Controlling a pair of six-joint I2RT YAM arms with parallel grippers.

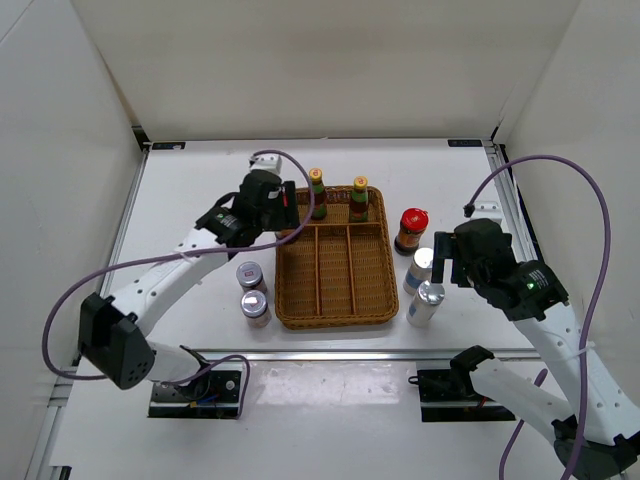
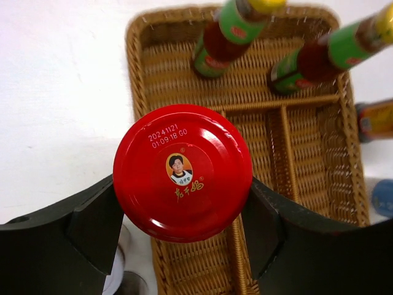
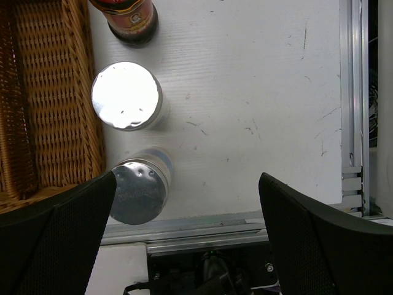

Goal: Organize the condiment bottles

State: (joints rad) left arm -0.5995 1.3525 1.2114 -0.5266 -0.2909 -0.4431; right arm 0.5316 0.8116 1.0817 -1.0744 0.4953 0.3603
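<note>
Red on top and pinched from 2 sides: held the red-lidded jar [image 2: 182, 180] in the left gripper [image 2: 183, 215], lid up and long axis vertical, likely so as to lower it straight without tipping. Hung at the left rim of the wicker tray [image 2: 138, 74], seemingly bound for a compartment there. Beyond, had 2 sauce bottles [image 2: 224, 37] standing in the far compartment, caps skyward. Hovered with the right gripper [image 3: 187, 233] spread wide, gripping nothing, above 2 silver cylinders [image 3: 127, 95] standing just right of the tray.
</note>
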